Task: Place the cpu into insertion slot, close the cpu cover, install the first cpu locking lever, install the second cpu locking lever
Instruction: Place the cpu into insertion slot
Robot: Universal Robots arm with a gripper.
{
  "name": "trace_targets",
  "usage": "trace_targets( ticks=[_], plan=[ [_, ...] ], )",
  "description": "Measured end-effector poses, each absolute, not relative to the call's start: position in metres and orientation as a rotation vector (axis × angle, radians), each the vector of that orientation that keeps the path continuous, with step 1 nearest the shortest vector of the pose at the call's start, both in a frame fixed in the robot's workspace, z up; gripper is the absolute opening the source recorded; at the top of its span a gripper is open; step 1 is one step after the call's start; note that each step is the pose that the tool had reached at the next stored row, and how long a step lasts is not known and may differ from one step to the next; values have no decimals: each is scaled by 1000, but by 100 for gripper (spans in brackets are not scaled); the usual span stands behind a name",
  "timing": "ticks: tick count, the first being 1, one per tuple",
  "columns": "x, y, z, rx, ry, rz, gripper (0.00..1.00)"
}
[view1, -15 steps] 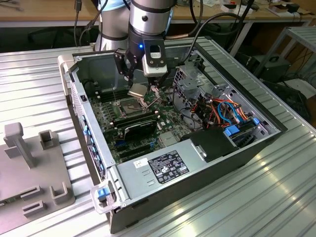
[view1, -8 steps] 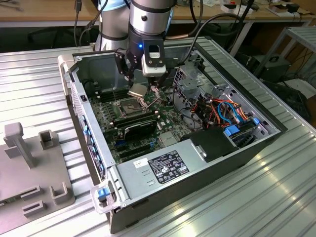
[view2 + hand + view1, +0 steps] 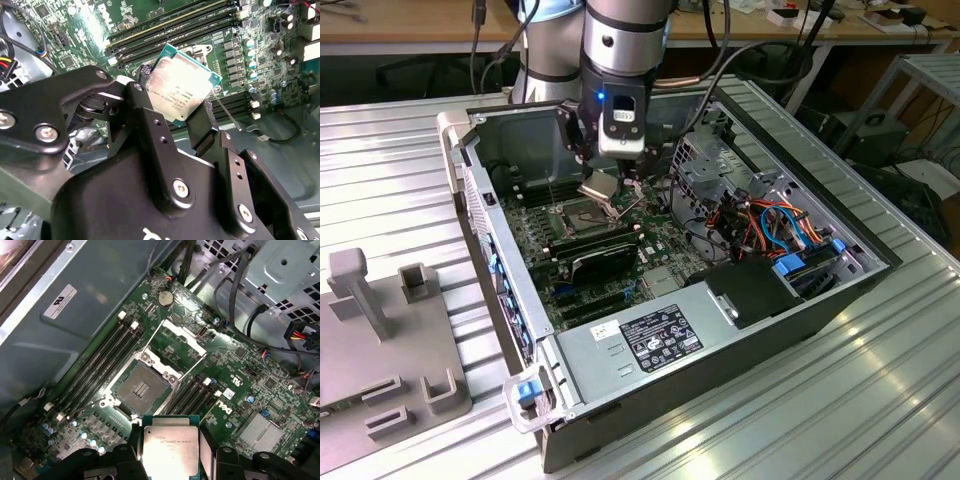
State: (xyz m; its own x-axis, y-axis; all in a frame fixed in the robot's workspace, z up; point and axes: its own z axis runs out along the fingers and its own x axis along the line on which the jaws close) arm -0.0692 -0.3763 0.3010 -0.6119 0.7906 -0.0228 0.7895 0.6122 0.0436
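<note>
Tool [image 3: 176, 111]: clamped on tilted cpu [image 3: 171, 450].
Insertion slot [image 3: 582, 214]: uncovered, seven o'clock of cpu, exterior view.
Risk: skewed landing may bend socket pins.

Arm [image 3: 620, 40]: silver-grey cylindrical wrist tube, pale blue joint cap [image 3: 535, 10] above, black cables [image 3: 735, 55] looping off beside it. Black wrist housing [image 3: 582, 120] with small glowing blue light [image 3: 601, 97]; pale grey camera block [image 3: 620, 130] mounted on front. Gripper [image 3: 175, 107]: matte black, flat bar linkages, rounded pivot plates. Silver screws [image 3: 180, 188] at joints, small paired holes along fingers [image 3: 150, 125], white lettering fragment on body.
</note>
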Motion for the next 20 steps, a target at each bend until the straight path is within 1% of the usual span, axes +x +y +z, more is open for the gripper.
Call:
trace_targets(
  ticks=[4, 9, 20],
  plan=[
    [-68, -375, 297, 1441, 2745, 43, 55],
    [-68, -363, 292, 1450, 2743, 42, 55],
    [-67, -361, 279, 1650, 2626, 37, 55]
  ],
)
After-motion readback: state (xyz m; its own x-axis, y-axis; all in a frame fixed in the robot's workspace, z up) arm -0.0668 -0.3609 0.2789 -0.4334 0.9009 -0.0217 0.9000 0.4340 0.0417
